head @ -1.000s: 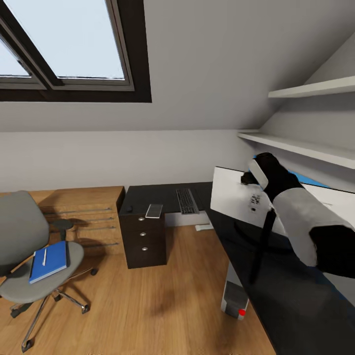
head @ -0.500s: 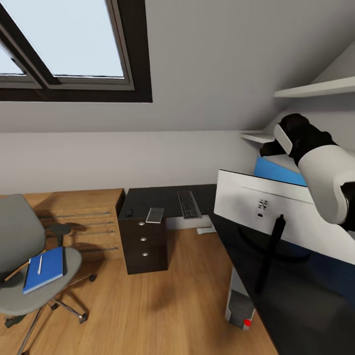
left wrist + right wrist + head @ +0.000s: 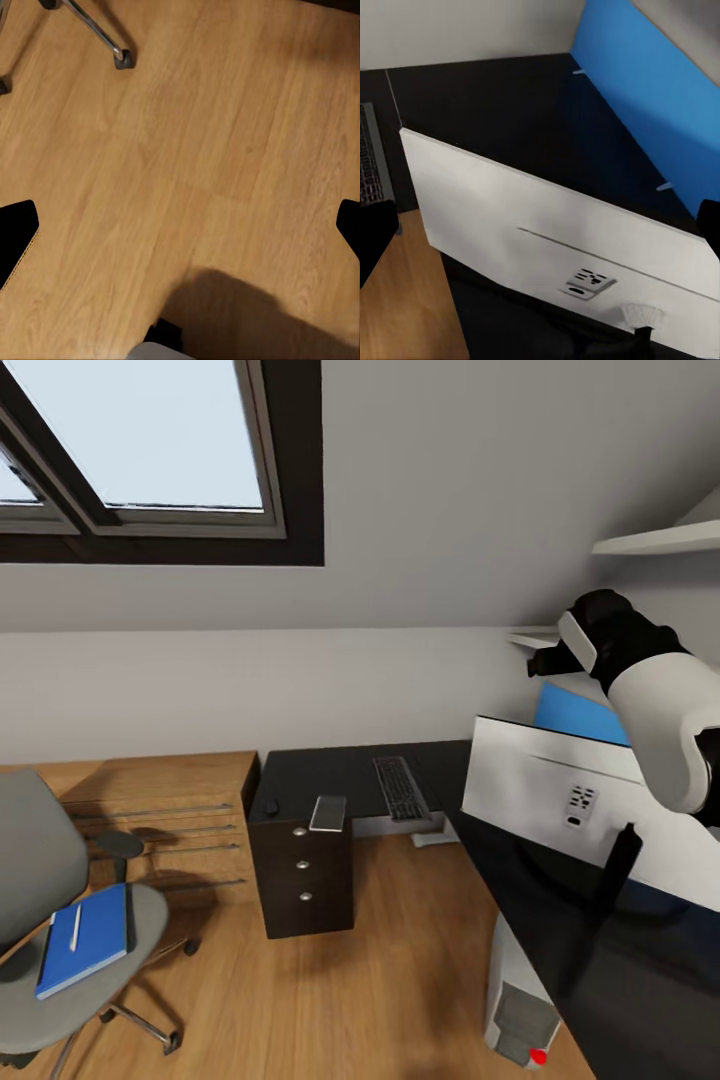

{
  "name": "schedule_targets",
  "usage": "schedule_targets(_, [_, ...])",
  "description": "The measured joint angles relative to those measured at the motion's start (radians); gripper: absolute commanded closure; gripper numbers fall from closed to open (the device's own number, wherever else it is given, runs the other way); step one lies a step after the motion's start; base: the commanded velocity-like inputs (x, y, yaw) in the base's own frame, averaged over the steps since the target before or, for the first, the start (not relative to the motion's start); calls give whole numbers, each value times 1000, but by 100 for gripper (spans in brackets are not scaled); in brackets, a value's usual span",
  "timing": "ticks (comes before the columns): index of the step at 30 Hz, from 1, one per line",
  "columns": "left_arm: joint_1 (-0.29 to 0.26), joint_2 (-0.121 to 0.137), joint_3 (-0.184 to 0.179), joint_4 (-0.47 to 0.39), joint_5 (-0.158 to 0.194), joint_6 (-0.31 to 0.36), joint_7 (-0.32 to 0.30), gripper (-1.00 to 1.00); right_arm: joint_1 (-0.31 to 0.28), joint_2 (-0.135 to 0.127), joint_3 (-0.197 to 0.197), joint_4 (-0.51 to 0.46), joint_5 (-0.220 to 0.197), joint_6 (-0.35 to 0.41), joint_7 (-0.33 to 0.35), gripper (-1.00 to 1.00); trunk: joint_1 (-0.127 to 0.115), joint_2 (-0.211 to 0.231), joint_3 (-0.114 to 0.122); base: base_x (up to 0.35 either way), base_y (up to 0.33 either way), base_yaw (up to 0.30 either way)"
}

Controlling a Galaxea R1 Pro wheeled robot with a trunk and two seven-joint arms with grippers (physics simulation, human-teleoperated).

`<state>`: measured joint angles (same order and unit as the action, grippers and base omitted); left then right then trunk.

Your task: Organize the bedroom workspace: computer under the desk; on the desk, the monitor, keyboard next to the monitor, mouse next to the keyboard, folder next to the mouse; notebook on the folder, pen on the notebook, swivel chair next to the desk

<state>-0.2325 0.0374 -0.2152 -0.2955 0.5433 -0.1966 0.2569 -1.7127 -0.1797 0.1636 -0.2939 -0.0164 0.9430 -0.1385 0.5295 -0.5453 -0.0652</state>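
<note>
Since the earlier frame our right arm has lifted off the monitor [image 3: 560,785], which stands on the tabletop [image 3: 330,770] near its front edge. The right pincer [image 3: 548,657] hovers above; both pincers look open. The folder [image 3: 85,938] awaits on the swivel chair [image 3: 40,880], presumably next.

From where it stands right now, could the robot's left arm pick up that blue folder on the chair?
Probably not yet. The folder lies on the swivel chair seat with the pen on it, nothing covering it, but the left gripper points down at bare wood floor, off the seat.
</note>
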Motion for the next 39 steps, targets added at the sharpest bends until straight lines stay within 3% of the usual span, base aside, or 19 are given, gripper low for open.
schedule_targets(4, [0,-2,-1,0,-2,0,0,-100,0,-9,0,1,1,0,7,-100,0,0,0,275,218,0])
schedule_targets(8, [0,-2,-1,0,-4,0,0,-100,0,-36,0,4,1,-1,28,-100,0,0,0,300,108,0])
schedule_targets(11, [0,-3,-3,0,-4,0,0,-100,0,-75,1,7,6,-2,47,-100,0,0,0,315,23,0])
schedule_targets(20, [0,-3,-3,0,-4,0,0,-100,2,-118,2,21,6,-1,56,-100,0,0,0,279,4,0])
schedule_targets(30, [0,-3,-3,0,-4,0,2,-100,4,-135,3,165,8,-6,65,-100,1,0,0,67,0,0])
schedule_targets(39, [0,-3,-3,0,-4,-1,1,-100,24,-137,3,190,8,-7,65,-100,0,0,0,203,0,0])
